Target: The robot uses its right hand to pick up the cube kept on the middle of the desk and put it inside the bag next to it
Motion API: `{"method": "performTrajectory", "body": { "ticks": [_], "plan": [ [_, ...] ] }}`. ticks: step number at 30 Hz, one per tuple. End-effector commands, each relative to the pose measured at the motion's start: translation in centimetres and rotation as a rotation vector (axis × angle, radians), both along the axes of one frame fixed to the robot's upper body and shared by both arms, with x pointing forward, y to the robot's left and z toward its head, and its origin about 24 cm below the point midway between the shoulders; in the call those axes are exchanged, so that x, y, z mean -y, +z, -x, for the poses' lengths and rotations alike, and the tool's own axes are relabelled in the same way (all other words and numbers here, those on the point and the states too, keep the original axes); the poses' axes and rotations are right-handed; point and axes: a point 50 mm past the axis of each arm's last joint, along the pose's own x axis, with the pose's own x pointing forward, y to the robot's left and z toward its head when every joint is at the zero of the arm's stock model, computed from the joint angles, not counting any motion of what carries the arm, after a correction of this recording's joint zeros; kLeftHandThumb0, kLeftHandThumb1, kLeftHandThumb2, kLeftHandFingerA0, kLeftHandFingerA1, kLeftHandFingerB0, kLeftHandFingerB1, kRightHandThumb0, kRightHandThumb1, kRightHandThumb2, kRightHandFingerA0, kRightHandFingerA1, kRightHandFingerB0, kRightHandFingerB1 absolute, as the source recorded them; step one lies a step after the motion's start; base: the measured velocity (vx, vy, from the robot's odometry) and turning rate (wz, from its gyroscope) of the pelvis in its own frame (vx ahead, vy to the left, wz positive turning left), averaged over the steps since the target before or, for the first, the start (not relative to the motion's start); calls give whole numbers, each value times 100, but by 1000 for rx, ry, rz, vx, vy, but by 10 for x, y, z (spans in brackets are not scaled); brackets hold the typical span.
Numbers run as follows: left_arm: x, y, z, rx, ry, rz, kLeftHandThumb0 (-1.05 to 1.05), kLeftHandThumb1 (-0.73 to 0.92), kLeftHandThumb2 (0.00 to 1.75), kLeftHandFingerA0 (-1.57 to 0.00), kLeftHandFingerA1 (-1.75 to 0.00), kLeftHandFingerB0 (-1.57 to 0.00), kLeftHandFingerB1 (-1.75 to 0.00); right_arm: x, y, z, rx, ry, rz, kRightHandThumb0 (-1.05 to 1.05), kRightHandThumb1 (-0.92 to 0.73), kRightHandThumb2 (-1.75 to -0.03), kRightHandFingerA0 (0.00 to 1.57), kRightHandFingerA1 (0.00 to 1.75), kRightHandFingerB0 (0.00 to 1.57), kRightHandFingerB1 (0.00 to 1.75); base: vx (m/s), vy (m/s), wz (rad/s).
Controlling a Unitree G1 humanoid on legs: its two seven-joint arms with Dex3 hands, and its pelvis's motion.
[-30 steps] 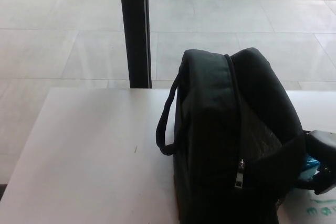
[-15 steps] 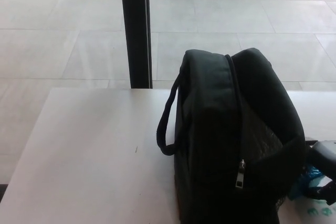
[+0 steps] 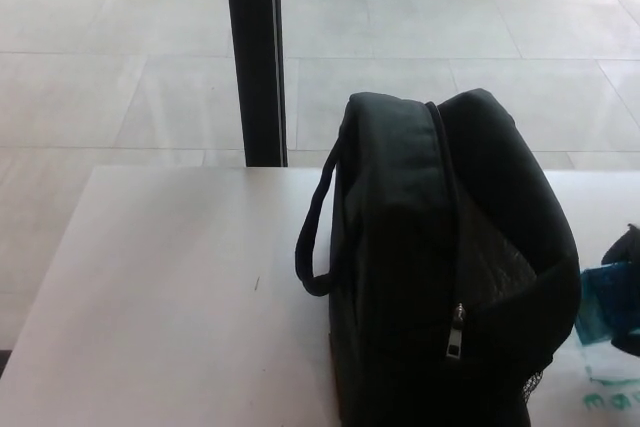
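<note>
Head view: a black bag (image 3: 450,267) stands on the white desk (image 3: 170,287) in the lower right of the frame, its zipper pull (image 3: 456,335) hanging at the front and a carry strap (image 3: 315,227) looping off its left side. At the right edge, just past the bag's flank, a blue-green cube (image 3: 603,305) shows, with the dark shape of the right hand (image 3: 628,292) against it. The cube appears held clear of the desk, so the hand is probably clasped on it, but too little of the hand shows to tell for certain. The left hand is not in the picture.

The main risk, as I judge it, is at the bag's mouth: the flap leans over the opening, so the cube could catch on the fabric or rim and drop onto the desk. A push from the arm could also tip or slide the bag.

The opening itself is hard to make out in the dark fabric. Most of the right hand is cut off by the frame edge. Green markings (image 3: 612,402) at the lower right are unreadable.
</note>
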Motion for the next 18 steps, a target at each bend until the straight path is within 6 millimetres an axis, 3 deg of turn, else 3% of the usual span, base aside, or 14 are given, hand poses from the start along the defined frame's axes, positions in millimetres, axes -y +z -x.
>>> {"method": "performTrajectory", "body": {
  "ticks": [1,4,5,6,7,8,10,11,12,15,16,18],
  "plan": [
    [-4,10,-8,53,-11,-12,-74,49,88,-29,-59,-20,-49,13,21,-2,87,-89,-155,-17,-57,-110,85,175,74,155,0,0,0],
    [-4,8,-7,49,-12,-13,-75,49,88,-28,-58,-23,-51,15,30,-3,106,-100,-182,-17,-57,-111,84,175,73,156,0,0,0],
    [-4,8,-7,51,-9,-10,-66,62,58,-29,-51,-31,-42,15,37,-5,130,-102,-201,-23,-54,-113,114,138,93,124,0,0,0],
    [-4,8,-7,53,-12,-16,-68,60,59,-29,-52,-32,-43,18,49,-7,208,-93,-254,-11,-52,-111,84,175,74,150,0,0,0],
    [-4,8,-7,53,-13,-17,-68,60,59,-29,-52,-32,-43,18,51,-7,217,-92,-261,-11,-52,-111,84,175,74,150,0,0,0],
    [-4,7,-6,47,-8,-11,-71,47,88,-32,-61,-21,-50,20,58,-10,256,-102,-283,-13,-59,-95,80,173,75,142,0,0,0],
    [-4,7,-6,43,-4,-11,-71,47,88,-31,-59,-20,-49,23,72,-17,296,-110,-314,-4,-62,-90,80,169,74,139,0,0,0],
    [-4,7,-6,40,0,-13,-66,46,89,-31,-60,-18,-49,24,78,-20,324,-100,-330,-6,-55,-104,80,169,73,147,0,0,0],
    [-4,6,-5,37,2,-14,-70,46,88,-32,-61,-20,-50,23,87,-23,364,-77,-339,-12,-49,-118,85,168,77,148,0,0,0],
    [-5,5,-5,34,3,-12,-75,49,87,-29,-59,-23,-50,20,106,-31,413,-51,-367,-11,-47,-120,86,168,78,150,0,0,0],
    [-5,5,-4,32,2,-9,-64,62,57,-28,-51,-30,-42,18,113,-33,426,-39,-379,-10,-47,-122,85,168,76,152,0,0,0],
    [-5,5,-4,30,7,-1,-61,63,59,-26,-51,-27,-42,11,131,-36,462,8,-391,-11,-49,-120,86,171,73,154,0,0,0]
  ]
}}
